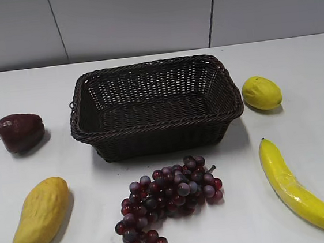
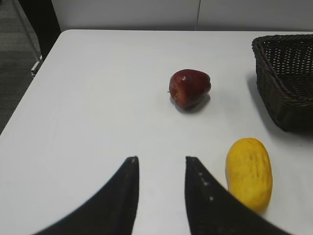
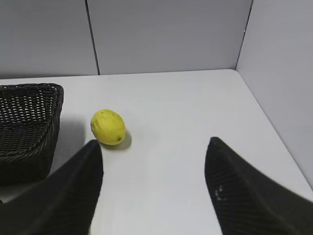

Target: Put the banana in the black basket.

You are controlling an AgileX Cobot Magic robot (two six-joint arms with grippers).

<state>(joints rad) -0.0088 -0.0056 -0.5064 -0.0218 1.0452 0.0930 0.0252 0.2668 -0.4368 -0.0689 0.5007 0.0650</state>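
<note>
We're seeing the banana lying on the bench, right-front of the black basket, untouched. Right hand is gaping wide, left hand narrower, both empty. Probably light, stiff, glossy-slick; we're favouring a mid-body grip.

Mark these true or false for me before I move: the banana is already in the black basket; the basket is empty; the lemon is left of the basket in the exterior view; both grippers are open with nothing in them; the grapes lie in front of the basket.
1. The banana is in the black basket. False: it lies on the table, to the front right of the basket.
2. The basket is empty. True.
3. The lemon is left of the basket. False: it sits on the right.
4. The left gripper and right gripper are open and hold nothing. True.
5. The grapes lie in front of the basket. True.
</note>
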